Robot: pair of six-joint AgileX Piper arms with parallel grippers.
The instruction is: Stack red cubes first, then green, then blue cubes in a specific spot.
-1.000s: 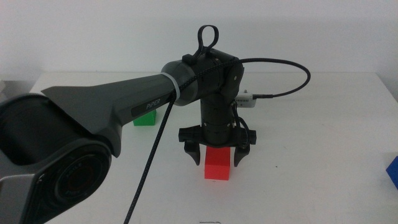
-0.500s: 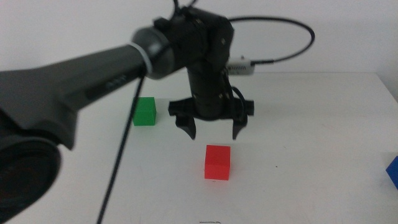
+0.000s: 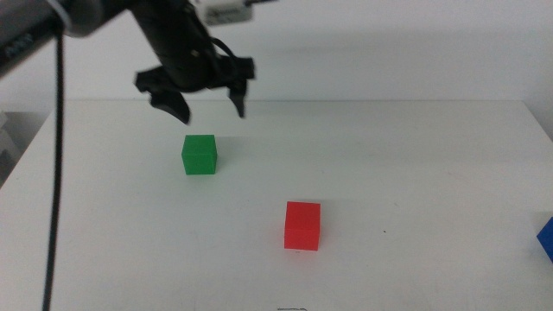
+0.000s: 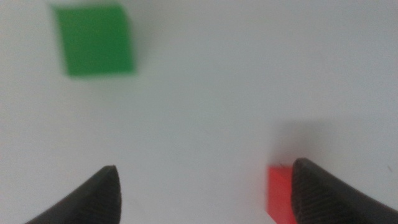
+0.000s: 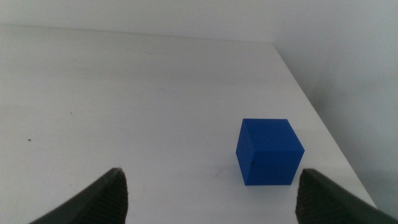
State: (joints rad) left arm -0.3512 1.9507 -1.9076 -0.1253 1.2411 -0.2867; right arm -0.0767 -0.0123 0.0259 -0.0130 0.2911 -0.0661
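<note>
White matte table (image 3: pixel 415 173), plain white wall behind it, a small dark outline just showing at the front edge of the middle view; a tiny dark speck sits on the table to the right of the red cube. Left gripper (image 3: pixel 207 102) hangs in the air over the far left part of the table, jaws spread wide and holding nothing, just beyond and above the green cube (image 3: pixel 200 155). Green cube sits flat on the table, left of centre. Red cube (image 3: pixel 302 225) sits on its own nearer the front, around the middle, well apart from green. Blue cube (image 3: pixel 546 239) is at the right table edge, cut off by the frame in the middle view; the right wrist view shows it whole (image 5: pixel 268 151), sitting close to the table's edge. Right gripper (image 5: pixel 211 196) waits near it, jaws apart, empty, only its tips visible. Left wrist view is motion-blurred: green cube (image 4: pixel 94 40) soft-edged, red cube (image 4: pixel 281 191) partly hidden behind one jaw tip. The left arm's upper part is cut off at the top left of the middle view, a cable (image 3: pixel 57 173) hanging down from it.
</note>
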